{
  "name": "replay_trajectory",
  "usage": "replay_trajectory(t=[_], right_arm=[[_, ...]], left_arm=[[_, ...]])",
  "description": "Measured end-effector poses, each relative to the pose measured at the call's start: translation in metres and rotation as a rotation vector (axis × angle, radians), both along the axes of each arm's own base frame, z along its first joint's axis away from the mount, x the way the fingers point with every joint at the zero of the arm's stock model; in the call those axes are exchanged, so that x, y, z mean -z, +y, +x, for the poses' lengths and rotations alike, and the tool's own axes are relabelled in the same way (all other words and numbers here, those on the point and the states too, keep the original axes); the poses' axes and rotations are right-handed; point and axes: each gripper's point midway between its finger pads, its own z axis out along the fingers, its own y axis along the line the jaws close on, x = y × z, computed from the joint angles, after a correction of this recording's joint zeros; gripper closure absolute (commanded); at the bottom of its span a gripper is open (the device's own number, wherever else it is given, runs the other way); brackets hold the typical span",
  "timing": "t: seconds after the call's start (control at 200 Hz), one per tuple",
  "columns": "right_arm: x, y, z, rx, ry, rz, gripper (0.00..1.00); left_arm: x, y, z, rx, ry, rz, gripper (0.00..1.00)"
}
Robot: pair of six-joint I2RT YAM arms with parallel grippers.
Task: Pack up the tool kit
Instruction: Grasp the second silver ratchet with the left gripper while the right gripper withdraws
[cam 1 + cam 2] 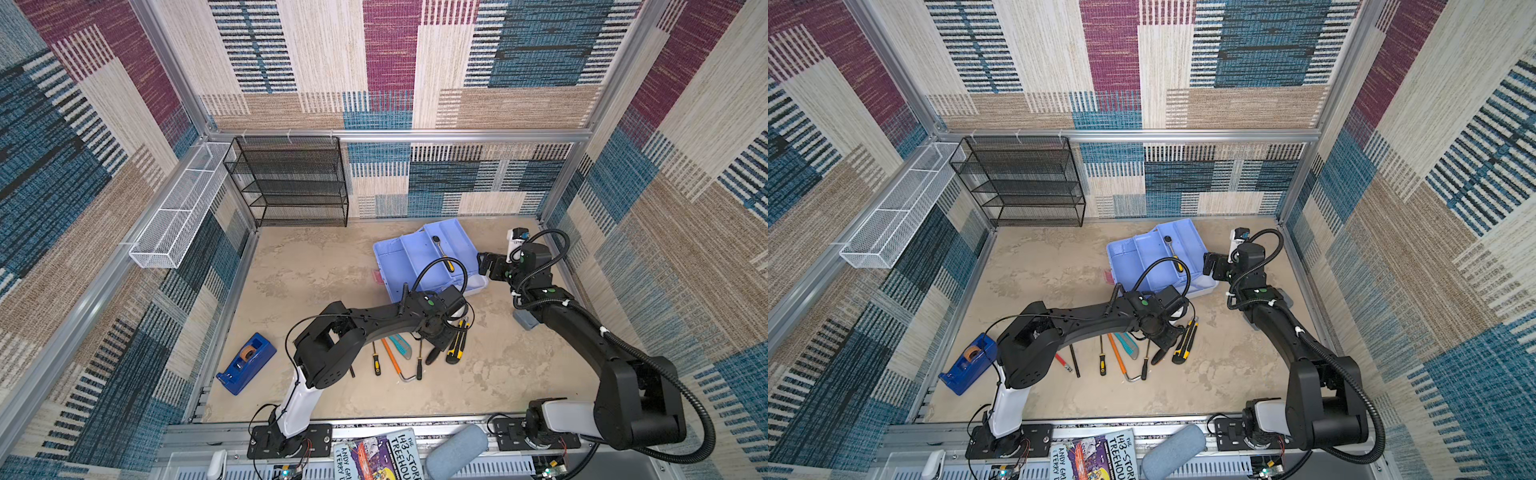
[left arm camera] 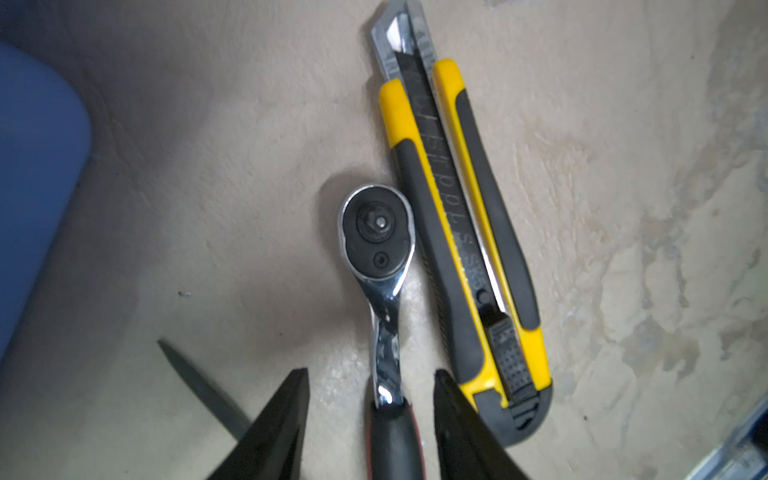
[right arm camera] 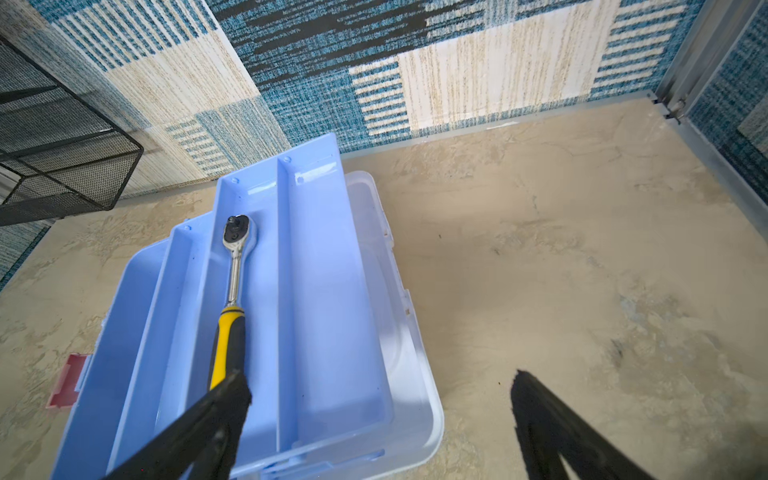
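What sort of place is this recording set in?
Probably a purpose-built robot test cell, not a real workshop: carpet-patterned walls on an aluminium frame enclose a tabletop, a left arm and right arm are bolted along its front, and a tool box and loose hand tools are laid out.

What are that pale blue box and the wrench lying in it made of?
The box looks like glossy moulded plastic: smooth walls with soft glare. The wrench seems to be chromed steel, its head and shaft mirror-bright, with a yellow-and-black handle, probably rubbery plastic, though the look leaves that open.
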Motion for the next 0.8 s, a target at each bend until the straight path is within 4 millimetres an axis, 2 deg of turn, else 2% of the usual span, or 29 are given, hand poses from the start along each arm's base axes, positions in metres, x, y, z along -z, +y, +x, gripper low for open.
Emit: replay_trajectory(t=[0.17,0.391,0.566,0.801], right_arm=[[0.004,-0.006,-0.005,0.015,-0.003,-0.011,0.00],[0.004,-0.008,-0.009,0.017,-0.021,-0.012,0.00],[0.000,-0.011,-0.010,0.023,-0.032,-0.021,0.00],[0.001,-0.011,-0.010,0.025,-0.029,-0.020,0.00]], left_arm=[[0.010,0.002,-0.001,0.000,-0.002,0.028,0.51],[0.013,-0.004,0.002,0.002,-0.022,0.037,0.54],[0.014,-0.009,0.004,0.003,-0.028,0.035,0.63],[0.014,-0.010,0.005,0.003,-0.030,0.036,0.82]])
